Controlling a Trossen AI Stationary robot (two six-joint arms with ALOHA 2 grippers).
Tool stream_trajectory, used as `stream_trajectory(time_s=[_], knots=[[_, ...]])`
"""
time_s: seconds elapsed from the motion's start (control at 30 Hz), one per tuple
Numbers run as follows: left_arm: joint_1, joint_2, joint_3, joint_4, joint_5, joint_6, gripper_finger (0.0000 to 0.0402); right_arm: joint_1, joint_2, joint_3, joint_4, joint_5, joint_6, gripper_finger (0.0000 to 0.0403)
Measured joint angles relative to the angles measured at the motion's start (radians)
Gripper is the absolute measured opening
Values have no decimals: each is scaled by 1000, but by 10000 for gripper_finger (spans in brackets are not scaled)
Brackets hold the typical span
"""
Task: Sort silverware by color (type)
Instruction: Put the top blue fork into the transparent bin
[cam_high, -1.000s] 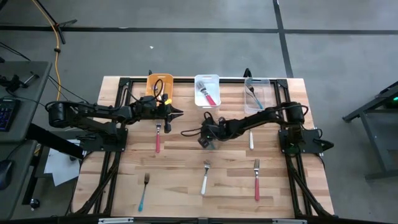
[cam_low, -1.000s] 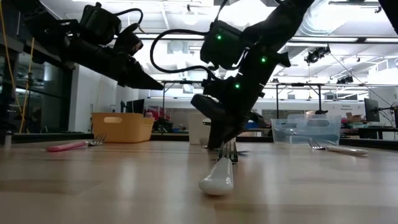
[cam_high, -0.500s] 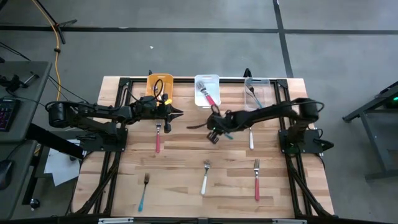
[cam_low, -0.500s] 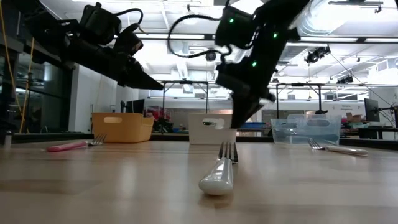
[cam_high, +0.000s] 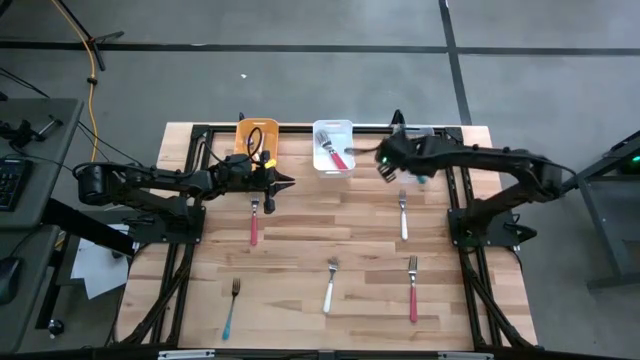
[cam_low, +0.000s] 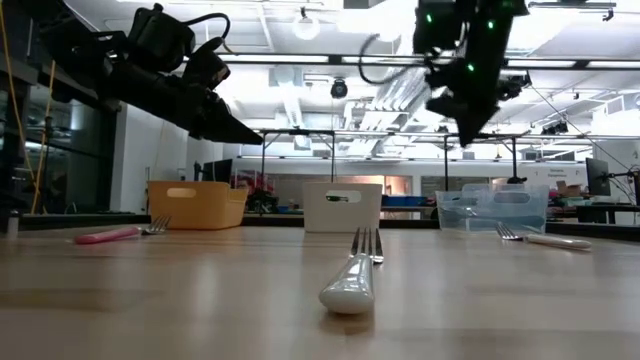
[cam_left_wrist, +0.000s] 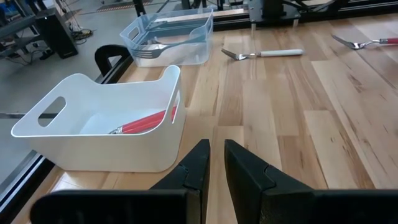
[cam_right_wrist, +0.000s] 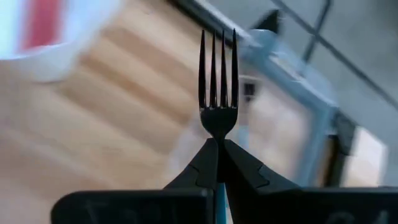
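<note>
My right gripper (cam_high: 400, 163) is raised over the table's far right, beside the clear bin (cam_high: 412, 148), shut on a teal-handled fork (cam_right_wrist: 217, 81). In the low view it hangs high (cam_low: 466, 125). My left gripper (cam_high: 288, 183) is shut, holds nothing and hovers near the orange bin (cam_high: 257, 135), above the head of a red fork (cam_high: 253, 222). Lying flat on the table are that red fork, a white fork (cam_high: 404, 215), another white fork (cam_high: 330, 285), a red fork (cam_high: 412, 288) and a teal fork (cam_high: 231, 305). The white bin (cam_high: 333, 145) holds a red fork (cam_left_wrist: 143, 121). My right gripper pinches the teal fork between its two fingers at the neck (cam_right_wrist: 217, 135), just below the metal head. The tines stick straight out past the fingertips and the teal handle (cam_right_wrist: 219, 202) runs back between the fingers. The fork is lifted clear of the table.
Three bins stand in a row along the far edge: orange, white (cam_left_wrist: 106, 124), clear (cam_left_wrist: 168, 37). The clear bin has a fork in it. Black frame rails run along the table's sides. Bare wood lies in the middle, between the scattered forks.
My right gripper, shut on the teal fork, has risen from the table's middle and swung toward the far right, ending beside the clear bin. The fork has gone with it, lifted well above the table. My left arm has kept still.
</note>
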Motion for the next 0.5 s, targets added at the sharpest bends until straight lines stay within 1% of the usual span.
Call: stream_trajectory(time_s=[0.07,0.2,0.3,0.4,0.5], knots=[[0,0,0,2,0,0,39,-71,-16,-36,30,2,-80,8],[0,0,0,1,0,0,39,-219,-18,-142,174,-65,-235,7],[0,0,0,1,0,0,39,-327,-18,-217,323,-131,-335,7],[0,0,0,1,0,0,39,-411,-18,-260,413,-189,-397,7],[0,0,0,3,0,0,39,-460,-18,-285,464,-245,-433,7]])
